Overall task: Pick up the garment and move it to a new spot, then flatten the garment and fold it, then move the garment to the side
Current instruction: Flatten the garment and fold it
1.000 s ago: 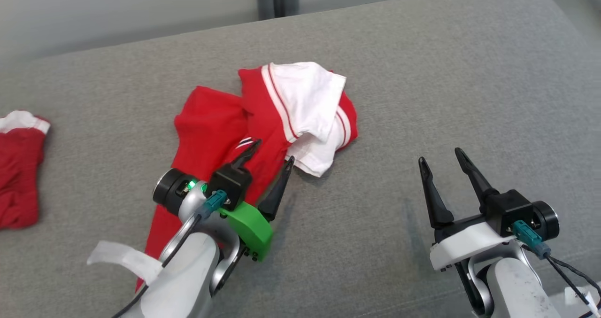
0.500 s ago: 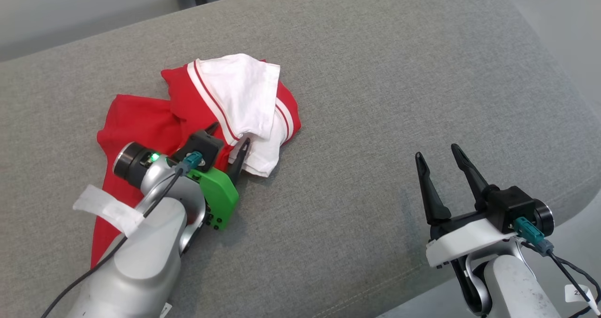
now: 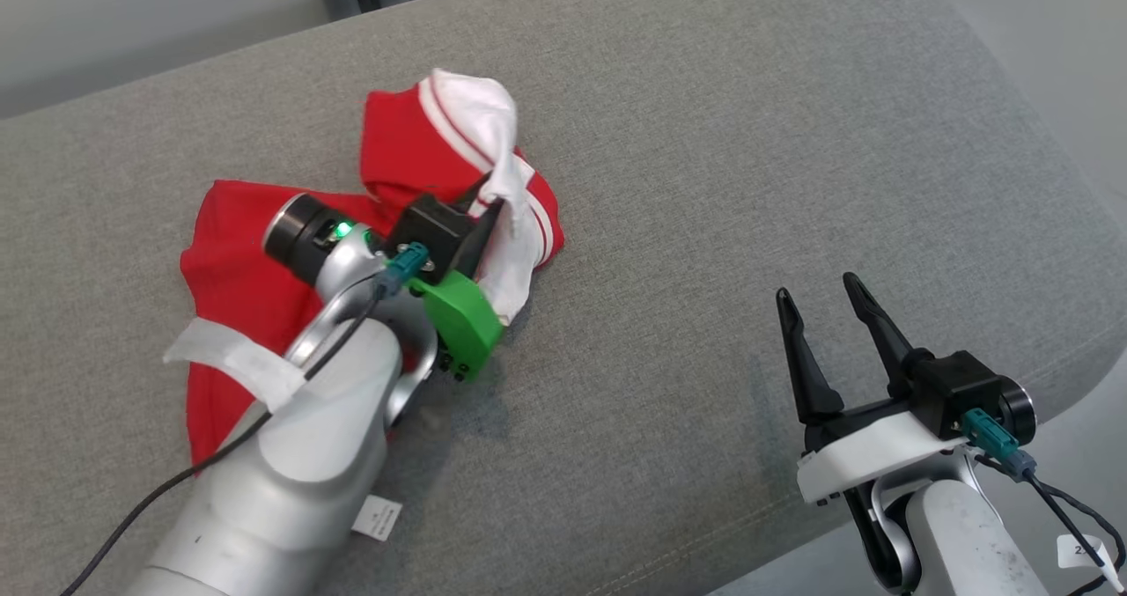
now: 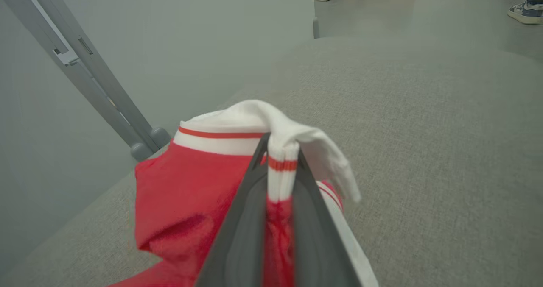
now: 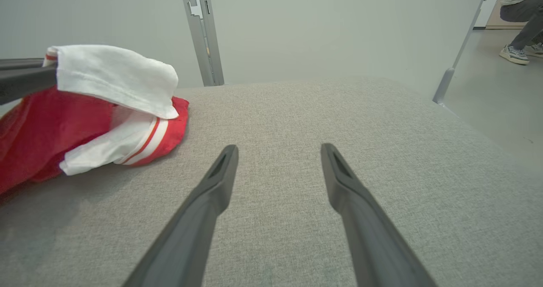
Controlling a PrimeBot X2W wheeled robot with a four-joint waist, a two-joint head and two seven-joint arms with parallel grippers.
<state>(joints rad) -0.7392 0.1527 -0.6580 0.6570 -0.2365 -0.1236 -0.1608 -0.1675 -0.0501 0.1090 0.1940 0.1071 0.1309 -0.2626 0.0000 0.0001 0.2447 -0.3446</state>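
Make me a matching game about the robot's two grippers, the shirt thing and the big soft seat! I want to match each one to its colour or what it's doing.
Things:
1. left gripper
2. right gripper
3. garment
4. cushion

Colours and states:
A. open, nothing between its fingers
B. plain grey
C. red and white, bunched up
D. shut, pinching cloth

Right pairs: 1-D, 2-A, 3-C, 4-B.
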